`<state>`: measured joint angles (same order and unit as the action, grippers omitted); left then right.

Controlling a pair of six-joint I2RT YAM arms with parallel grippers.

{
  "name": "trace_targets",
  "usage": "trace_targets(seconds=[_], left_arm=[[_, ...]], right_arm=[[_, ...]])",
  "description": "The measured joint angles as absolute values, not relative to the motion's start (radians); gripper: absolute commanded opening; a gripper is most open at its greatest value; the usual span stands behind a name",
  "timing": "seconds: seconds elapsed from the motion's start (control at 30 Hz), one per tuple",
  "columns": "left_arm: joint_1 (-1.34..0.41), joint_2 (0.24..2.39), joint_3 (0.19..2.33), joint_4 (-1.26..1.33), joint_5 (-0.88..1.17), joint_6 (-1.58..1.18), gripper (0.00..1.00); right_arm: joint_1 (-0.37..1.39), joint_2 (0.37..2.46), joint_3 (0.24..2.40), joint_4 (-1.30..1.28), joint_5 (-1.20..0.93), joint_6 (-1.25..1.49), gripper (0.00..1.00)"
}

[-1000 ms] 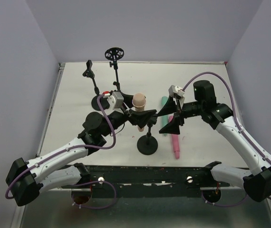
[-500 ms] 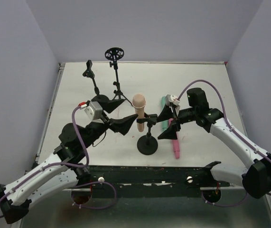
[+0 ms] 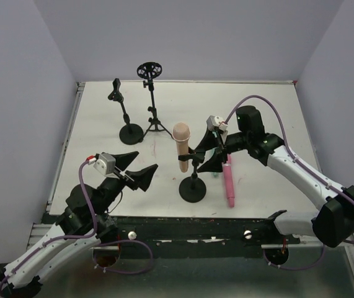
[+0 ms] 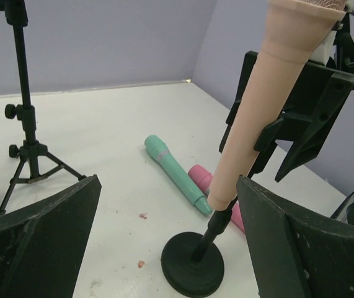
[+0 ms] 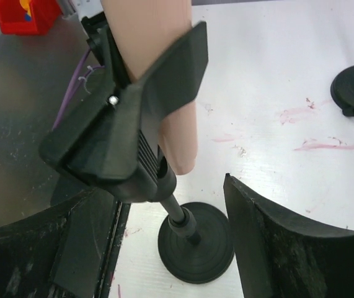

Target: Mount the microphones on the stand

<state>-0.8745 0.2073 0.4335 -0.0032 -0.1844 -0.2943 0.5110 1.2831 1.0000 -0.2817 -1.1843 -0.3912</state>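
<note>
- The peach-beige microphone [image 3: 181,139] is seen from the top view, head up, seated in the clip [image 3: 188,158] of the round-base stand [image 3: 193,190] near the front middle of the surface [image 3: 263,112].
- The pink microphone [image 3: 229,184] is seen lying flat on the surface, right of that stand.
- The teal-green microphone [image 4: 172,169] is almost fully hidden under the right arm in the top view. It is shown plainly only by the left wrist view, lying flat just beside the pink one, behind the stand.
- The left claw [image 3: 147,160] is released. Its fingers are spread wide with nothing between them, and it is held well apart from the stand, near the front left of the surface.
- The right claw [image 3: 200,156] is released. In the right wrist view its fingers are shown apart on either side of the stand's post, below the clip, and no contact is seen.
- A tripod stand [image 3: 154,99] with a round ring head and a second round-base stand [image 3: 124,117] are placed at the back left of the surface, both without a microphone.
- The surface is white, marked with faint pink smears, and is enclosed by plain lavender walls [image 3: 183,37].
- A red bin [image 5: 28,15] is shown only by the right wrist view, beyond the front edge of the surface. A yellow item is seen in it, but it cannot be identified.
</note>
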Motion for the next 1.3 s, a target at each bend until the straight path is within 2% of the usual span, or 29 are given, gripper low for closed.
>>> trace_targets(seconds=[0.2,0.33,0.5,0.63,0.87,1.13,1.3], left_arm=[[-0.875,0.185,0.431,-0.034,-0.228,-0.321,0.99],[-0.875,0.197,0.432,-0.037,-0.235,-0.327,0.98],[-0.875,0.220,0.435,-0.040,-0.237,-0.339,0.98],[-0.875,0.221,0.436,-0.041,-0.239,-0.342,0.98],[-0.875,0.205,0.436,-0.049,-0.244,-0.345,0.98],[-0.875,0.172,0.438,-0.062,-0.252,-0.345,0.98],[-0.875,0.149,0.438,-0.063,-0.253,-0.339,0.98]], right_arm=[[0.541,1.282,1.010,-0.278,-1.213,-0.383,0.71],[0.551,1.282,1.006,-0.247,-1.223,-0.346,0.44],[0.553,1.281,0.986,-0.186,-1.221,-0.289,0.29],[0.552,1.277,0.973,-0.153,-1.220,-0.284,0.14],[0.547,1.282,1.004,-0.205,-1.221,-0.299,0.10],[0.511,1.346,1.270,-0.403,-1.213,-0.325,0.09],[0.390,1.353,1.407,-0.424,-1.203,-0.303,0.08]])
